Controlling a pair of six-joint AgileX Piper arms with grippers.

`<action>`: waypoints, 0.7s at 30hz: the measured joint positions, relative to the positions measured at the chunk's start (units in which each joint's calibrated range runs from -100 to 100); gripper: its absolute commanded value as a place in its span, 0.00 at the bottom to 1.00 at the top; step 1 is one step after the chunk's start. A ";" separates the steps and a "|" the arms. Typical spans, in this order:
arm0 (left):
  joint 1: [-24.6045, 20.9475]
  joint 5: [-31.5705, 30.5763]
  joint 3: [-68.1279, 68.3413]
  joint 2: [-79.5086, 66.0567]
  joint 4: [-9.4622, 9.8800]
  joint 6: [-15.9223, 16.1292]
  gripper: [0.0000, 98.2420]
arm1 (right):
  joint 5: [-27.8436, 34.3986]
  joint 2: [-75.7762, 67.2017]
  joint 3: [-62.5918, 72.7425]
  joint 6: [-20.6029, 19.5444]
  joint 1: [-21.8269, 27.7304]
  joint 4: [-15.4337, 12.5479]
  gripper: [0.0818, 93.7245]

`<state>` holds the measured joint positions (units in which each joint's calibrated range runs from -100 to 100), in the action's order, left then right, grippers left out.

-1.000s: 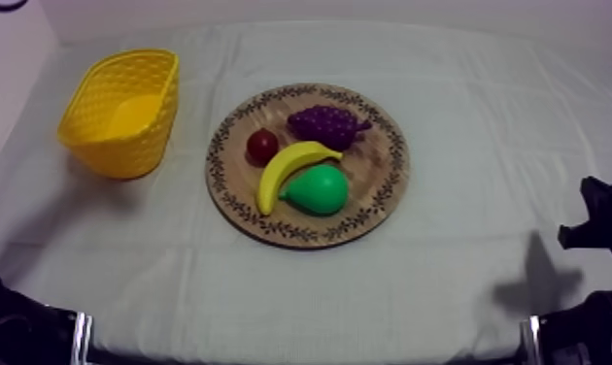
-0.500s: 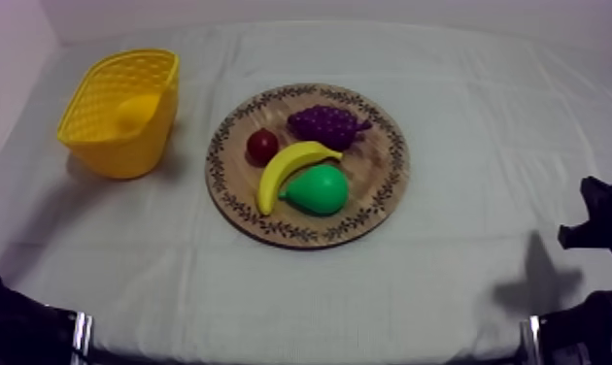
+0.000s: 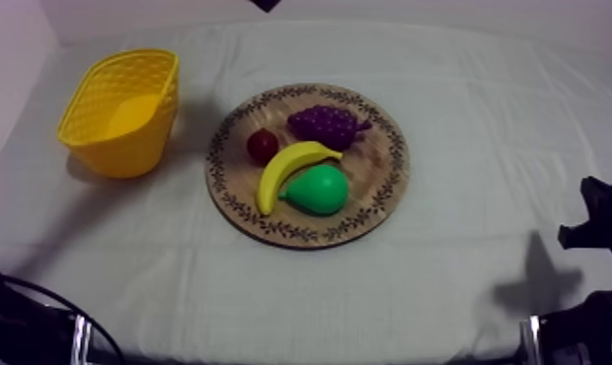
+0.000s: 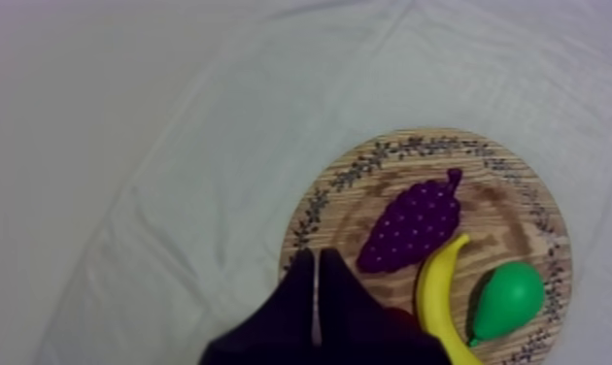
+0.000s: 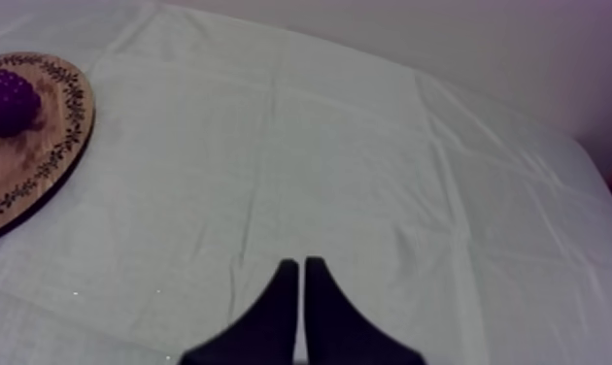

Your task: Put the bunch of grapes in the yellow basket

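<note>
While grapes (image 4: 414, 225) lie on board (image 4: 533, 194), left end effector (image 4: 316, 256) overhead, closed, empty

The left hand (image 4: 316, 257) is matt black: two flat fingers (image 4: 296, 291) broaden from blunt tips into a dark body, with a thin pale seam between them. The right hand (image 5: 300, 264) has the same black pair, tapering to squared tips along a narrow slit. From above, the right arm (image 3: 601, 218) is a black, angular, blocky shape at the desk's right edge. Black bases (image 3: 18, 335) at both near corners each carry a bright silver strip (image 3: 80, 335).
</note>
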<state>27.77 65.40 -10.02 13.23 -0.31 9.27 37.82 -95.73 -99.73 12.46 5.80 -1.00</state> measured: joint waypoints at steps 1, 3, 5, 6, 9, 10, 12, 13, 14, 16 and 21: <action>0.23 0.47 -0.76 0.68 -0.10 0.35 0.00 | 0.00 0.00 0.00 0.00 0.00 0.00 0.00; 0.40 1.23 -1.82 1.56 -0.40 1.34 0.00 | 0.00 0.00 0.00 0.00 0.00 0.00 0.00; 0.49 2.56 -2.75 2.35 -0.59 2.57 0.00 | 0.00 0.00 0.00 0.00 0.00 0.00 0.00; 0.50 3.34 -3.05 2.69 -0.54 3.06 0.00 | 0.00 0.00 0.00 0.00 0.00 0.00 0.00; 0.54 5.42 -3.53 3.35 0.31 4.60 0.00 | 0.00 0.00 0.00 0.00 0.00 0.00 0.00; 0.49 5.92 -3.59 3.52 0.31 5.10 0.00 | 0.00 0.00 0.00 0.00 0.00 0.00 0.00; 0.39 6.55 -3.72 3.79 0.71 6.19 0.00 | 0.00 0.00 0.00 0.00 0.00 0.00 0.00; 0.40 6.56 -3.72 3.85 1.01 6.77 0.00 | 0.00 0.00 0.00 0.00 0.00 0.00 0.00; 0.40 6.66 -3.72 4.00 1.36 7.35 0.00 | 0.00 0.00 0.00 0.00 0.00 0.00 0.00; 0.40 6.85 -3.39 4.18 2.12 8.34 0.00 | 0.00 0.00 0.00 0.00 0.00 0.00 0.00; 0.44 6.58 -2.69 4.70 3.12 10.95 0.00 | 0.00 0.00 0.00 -0.03 0.00 0.00 0.00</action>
<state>28.21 71.97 -12.71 17.93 2.81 20.23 37.82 -95.73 -99.73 12.43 5.80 -1.00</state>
